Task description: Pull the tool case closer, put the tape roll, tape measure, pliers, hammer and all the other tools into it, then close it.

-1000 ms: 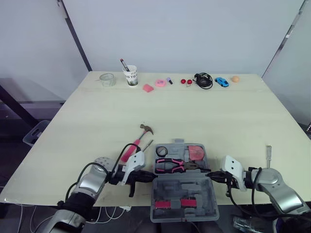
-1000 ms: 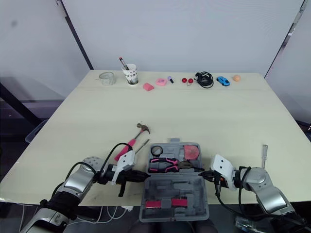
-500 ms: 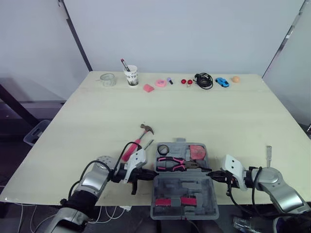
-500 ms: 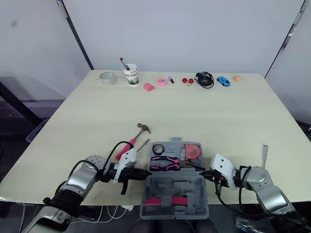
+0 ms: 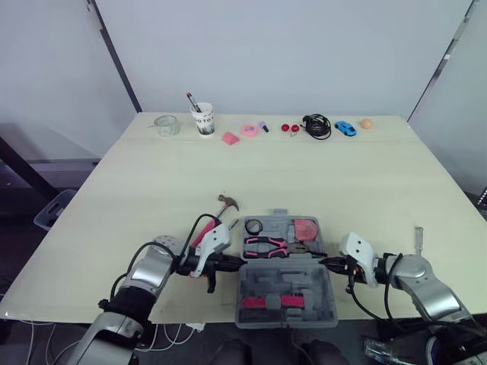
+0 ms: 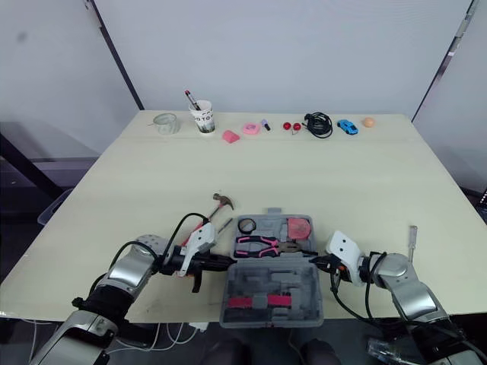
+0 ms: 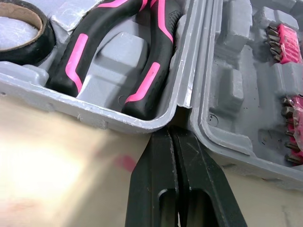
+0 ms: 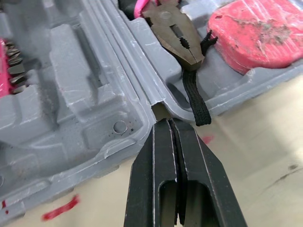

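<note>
You are working with the grey moulded-plastic tool case [image 5: 262,285], which is lying open at the near edge of the tabletop [image 5: 137,182]. Its far half is already holding the black tape roll [image 5: 253,226], the pink-and-black pliers [image 5: 266,245] and the red tape measure [image 5: 306,229].

The left gripper [image 7: 171,135] is pressing its closed, empty tips into the hinge notch on the case's left side. The right gripper [image 8: 168,124], also closed on nothing, is doing the same on the right.

The pink-handled hammer [image 5: 217,218] is lying on the tabletop just left of the case, and a slim metal-shafted tool [image 5: 418,239] is resting well to its right.

The case is probably light, stiff and prone to sliding, so push both sides evenly. The hammer is likely head-heavy, so take hold of the handle close to the head.
</note>
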